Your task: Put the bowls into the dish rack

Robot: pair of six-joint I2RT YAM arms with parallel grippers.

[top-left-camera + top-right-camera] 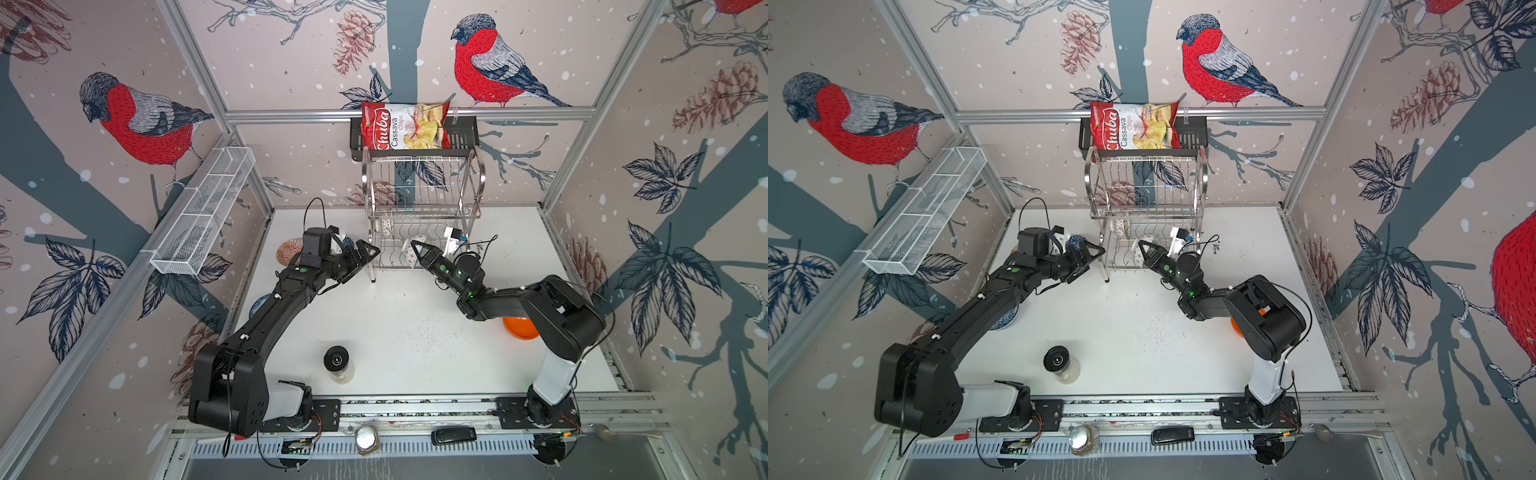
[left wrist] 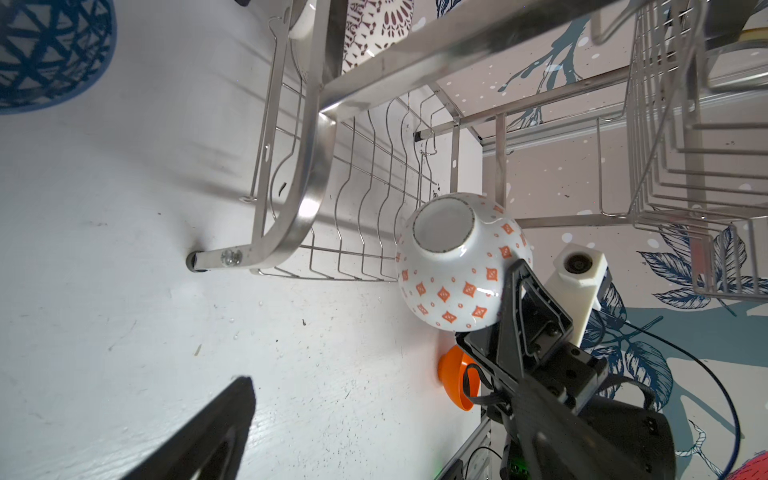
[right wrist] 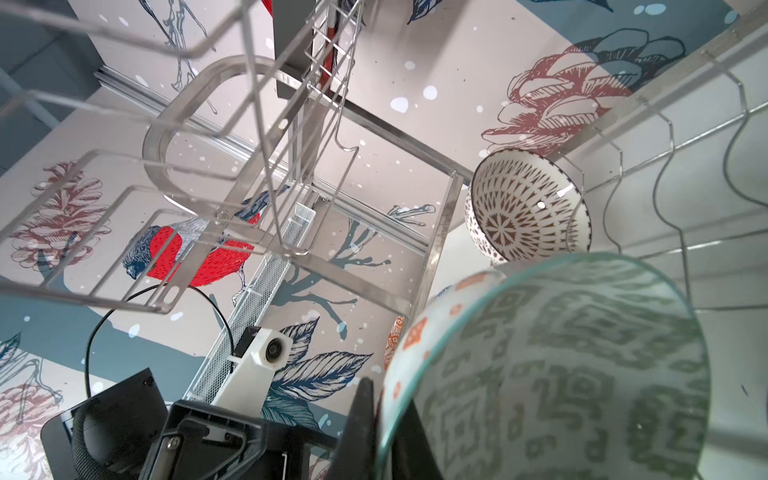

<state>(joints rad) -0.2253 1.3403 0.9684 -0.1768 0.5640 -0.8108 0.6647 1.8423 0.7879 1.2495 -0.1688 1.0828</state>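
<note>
Dish rack (image 1: 422, 208): steel wire, two tiers, standing on the white table (image 1: 395, 332).
Grey-green bowl (image 2: 457, 266), orange diamonds outside: tipped on its side at the front edge of the rack's lower tier, rim clamped in the right gripper (image 1: 420, 250).
Brown-patterned bowl (image 3: 528, 208): on edge, deeper in the lower tier.
Left gripper (image 1: 368, 257): jaws wide apart, empty, just beside the rack's front leg.
Plain orange bowl (image 1: 519, 330): on the table, well apart from the rack.

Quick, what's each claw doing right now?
Left gripper: open, empty.
Right gripper: shut on the rim of the grey-green patterned bowl.
</note>
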